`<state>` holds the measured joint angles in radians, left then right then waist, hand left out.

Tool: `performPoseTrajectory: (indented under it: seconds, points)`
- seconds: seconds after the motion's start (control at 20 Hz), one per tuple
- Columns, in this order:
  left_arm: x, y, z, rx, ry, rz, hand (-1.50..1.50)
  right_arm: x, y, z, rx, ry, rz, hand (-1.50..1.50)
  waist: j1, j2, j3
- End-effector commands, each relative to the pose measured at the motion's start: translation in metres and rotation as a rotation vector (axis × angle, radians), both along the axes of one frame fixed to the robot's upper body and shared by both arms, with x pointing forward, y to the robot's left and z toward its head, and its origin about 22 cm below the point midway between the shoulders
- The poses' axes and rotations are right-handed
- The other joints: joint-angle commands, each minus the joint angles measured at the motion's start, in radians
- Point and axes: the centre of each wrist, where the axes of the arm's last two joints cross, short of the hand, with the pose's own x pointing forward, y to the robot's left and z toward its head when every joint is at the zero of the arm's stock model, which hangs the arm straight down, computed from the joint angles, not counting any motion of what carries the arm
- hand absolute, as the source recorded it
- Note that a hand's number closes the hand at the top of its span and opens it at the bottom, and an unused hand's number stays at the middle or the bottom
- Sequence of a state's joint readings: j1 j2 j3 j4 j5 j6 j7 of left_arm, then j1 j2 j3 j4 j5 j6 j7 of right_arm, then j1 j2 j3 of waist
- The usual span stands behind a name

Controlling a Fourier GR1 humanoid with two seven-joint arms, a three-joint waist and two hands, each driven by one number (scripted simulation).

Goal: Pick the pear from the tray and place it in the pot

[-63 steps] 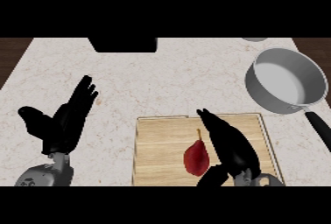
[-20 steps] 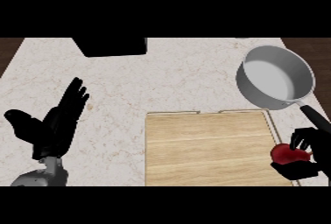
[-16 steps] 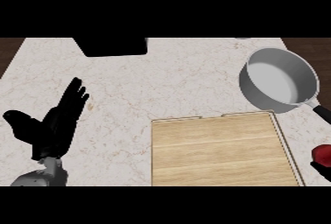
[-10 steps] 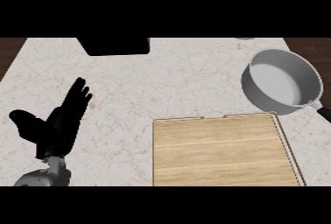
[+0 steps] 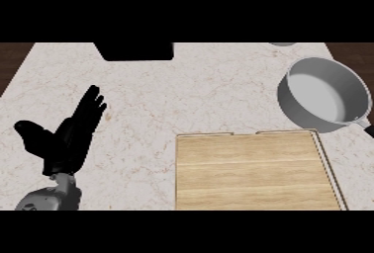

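Transport appears to be the step in hand, though neither the pear nor the right hand is showing in the head view, so the pear's position and that hand's state cannot be told; the wooden tray [image 5: 256, 170] is lying bare on the tabletop [image 5: 182, 94], and the grey pot [image 5: 325, 94] is standing near the tray's far right corner with nothing visible inside. Resting at the view's left, the left hand [image 5: 66, 138] is staying out of the work, fingers straight and released, holding nothing. The next move, as a judgement, is calling for the pear to be brought over the pot's opening and let go inside the rim; no brands, labels or writing are showing anywhere except the small marks on the left arm's grey wrist.
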<state>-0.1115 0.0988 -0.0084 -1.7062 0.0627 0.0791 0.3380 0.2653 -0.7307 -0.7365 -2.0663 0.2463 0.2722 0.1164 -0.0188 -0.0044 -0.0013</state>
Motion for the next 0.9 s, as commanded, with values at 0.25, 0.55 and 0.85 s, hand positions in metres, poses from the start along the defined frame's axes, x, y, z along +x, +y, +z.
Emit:
performPoseTrajectory:
  seconds: [0.25,0.55,0.85]
  points:
    - [0.012,-0.022,-0.007,0.002,0.006,-0.024,0.0,0.04,0.021,0.048,0.068,-0.005,-0.002,1.5,0.023,0.006,0.001]
    - [0.012,-0.001,-0.004,0.024,-0.001,-0.026,0.0,0.093,0.041,0.041,0.102,0.044,-0.046,1.5,0.033,0.008,0.001]
    - [0.004,-0.022,-0.011,-0.014,0.001,-0.041,0.0,0.144,0.047,-0.003,0.101,0.116,-0.031,1.5,0.039,0.01,0.001]
